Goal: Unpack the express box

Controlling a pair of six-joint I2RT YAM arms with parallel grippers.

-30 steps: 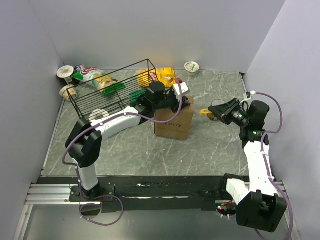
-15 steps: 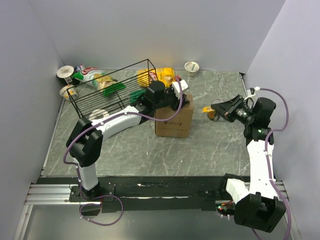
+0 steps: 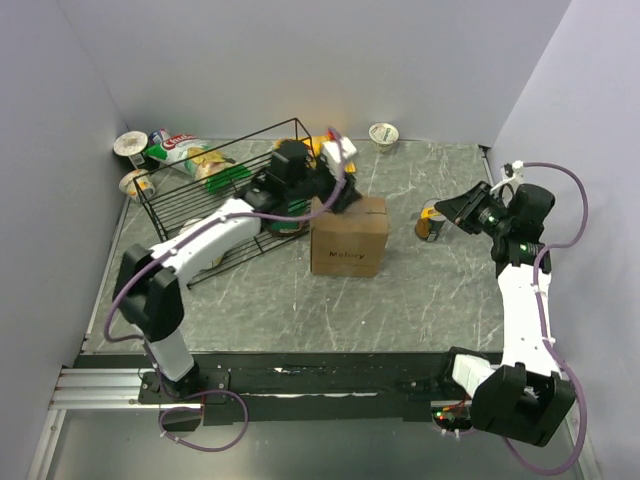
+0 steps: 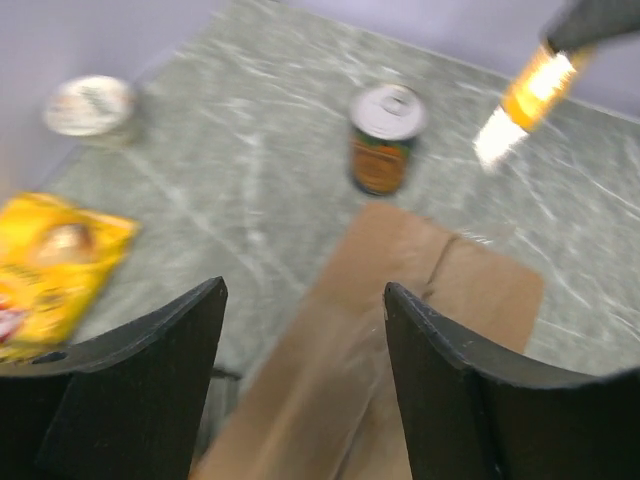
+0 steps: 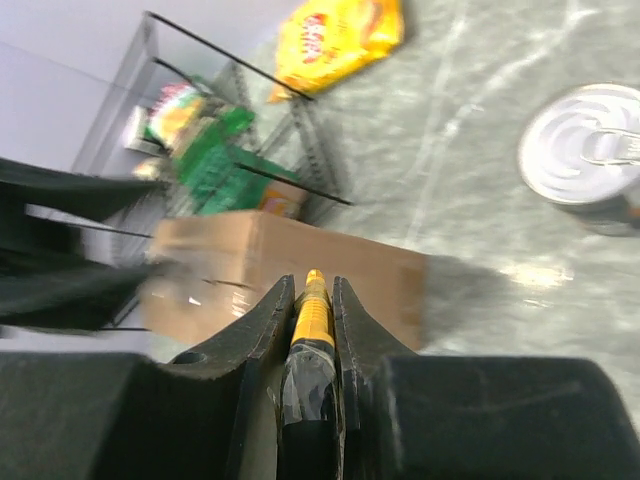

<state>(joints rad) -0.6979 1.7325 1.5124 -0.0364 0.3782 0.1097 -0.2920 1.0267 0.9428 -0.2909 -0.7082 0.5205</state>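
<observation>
The express box (image 3: 348,236), a brown carton with a dark printed word on its front, stands mid-table; its taped top shows in the left wrist view (image 4: 400,350) and its side in the right wrist view (image 5: 290,272). My left gripper (image 3: 336,193) (image 4: 303,300) is open and empty, hovering over the box's back left edge. My right gripper (image 3: 463,207) (image 5: 311,285) is shut on a yellow box cutter (image 5: 313,312), held in the air to the right of the box and pointing at it. The cutter's tip also shows in the left wrist view (image 4: 528,95).
A tin can (image 3: 430,223) (image 4: 388,136) (image 5: 590,150) stands between the box and my right gripper. A black wire basket (image 3: 215,185) with packets lies left of the box. A yellow snack bag (image 5: 335,40), cups (image 3: 383,134) (image 3: 130,146) and grey walls ring the table.
My left gripper has lifted off the box top and drawn back to the upper left. My right gripper has pulled away to the right with the cutter, uncovering the can.
</observation>
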